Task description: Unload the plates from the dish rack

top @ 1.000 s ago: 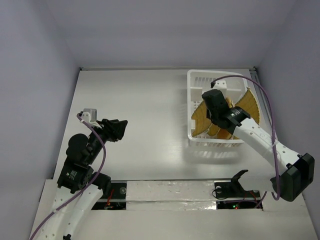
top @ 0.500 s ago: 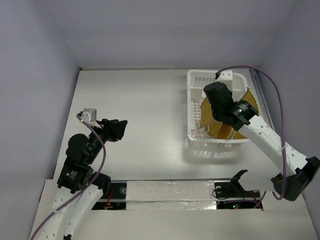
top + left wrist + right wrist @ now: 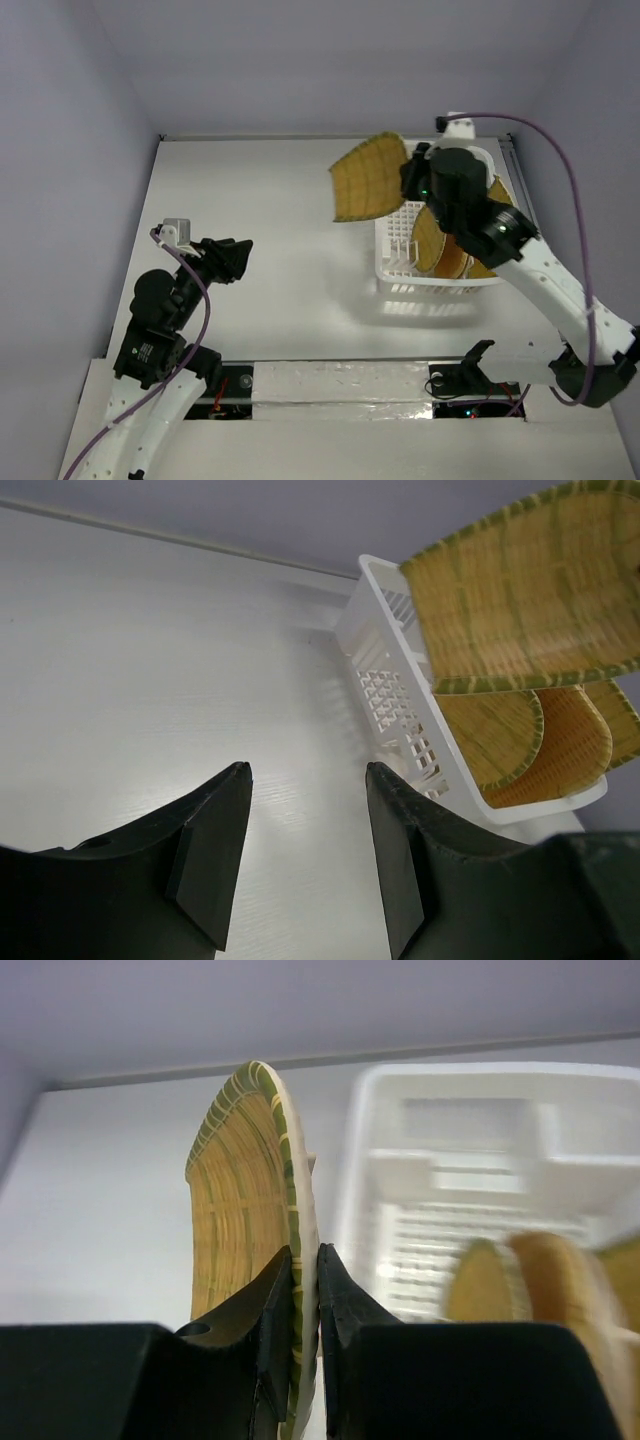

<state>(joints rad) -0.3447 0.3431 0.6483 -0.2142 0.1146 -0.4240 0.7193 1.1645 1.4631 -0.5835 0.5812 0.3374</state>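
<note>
Seen from above with 12 o'clock at the far wall, the right gripper (image 3: 410,178) holds one plate (image 3: 368,178) on edge in the air, off the rack's (image 3: 428,281) 11 o'clock corner and over the bare table (image 3: 270,210). The wrist view shows the hold: the jaws are drawn almost together, one finger on each face of the plate (image 3: 240,1210), nipping its green-banded rim near the lower edge. The plate stands nearly upright and touches nothing else.

Three more plates (image 3: 495,730) lean inside the rack (image 3: 395,685), fanned from about 3 to 7 o'clock of its floor, with rims standing above the slotted walls.

The left gripper (image 3: 235,257) sits well apart at the table's 8 o'clock, pointing toward 2 o'clock. Its jaws are about half open with nothing between them (image 3: 307,780).

The plate looks thin, woven and slightly dished, so I judge it light and fairly stiff, with a little give at the rim and not likely to break if it drops. The weave should give the pads good bite. Held only at the edge, though, the broad face can pivot or sway like a sail, so slow moves and a low release suit it.

For the leaning plates, the place to take hold is the exposed top rim where a gap lies on both faces — not the packed lower edges down in the rack.
</note>
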